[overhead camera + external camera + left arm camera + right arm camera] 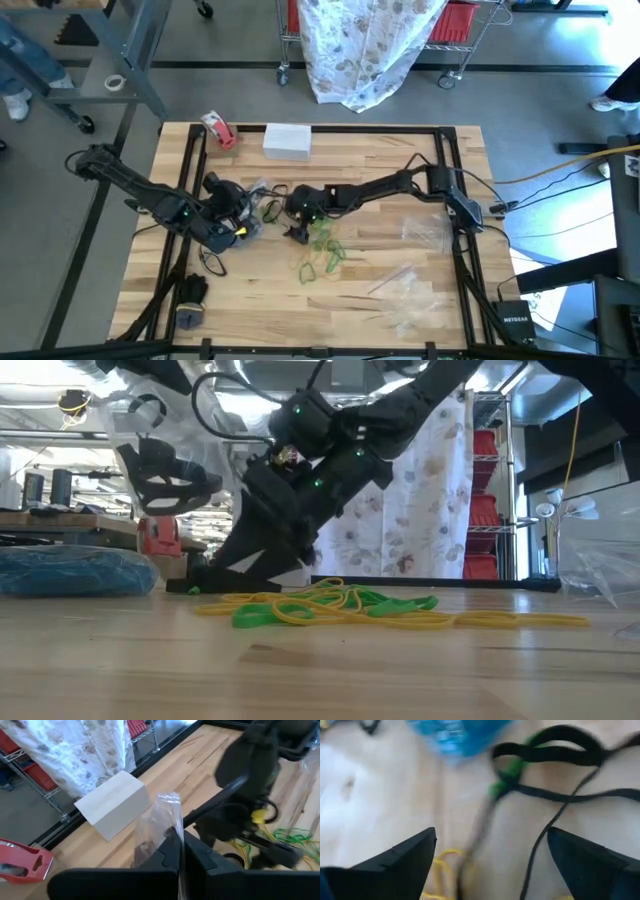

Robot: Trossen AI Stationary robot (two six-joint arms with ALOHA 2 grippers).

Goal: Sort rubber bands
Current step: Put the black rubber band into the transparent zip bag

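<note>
Green rubber bands (322,250) lie under the wide-open right gripper (296,233), reaching low.

White box (287,140) beside red tape dispenser (219,129); clear bags (405,295) near table's right edge.

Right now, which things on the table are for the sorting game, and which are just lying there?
For the job:
- rubber bands, a green and yellow tangle
- clear bag, pinched in the shut left gripper
- right gripper, open beside the bands

Just lying about:
- white box
- red tape roll
- spare clear bags
</note>
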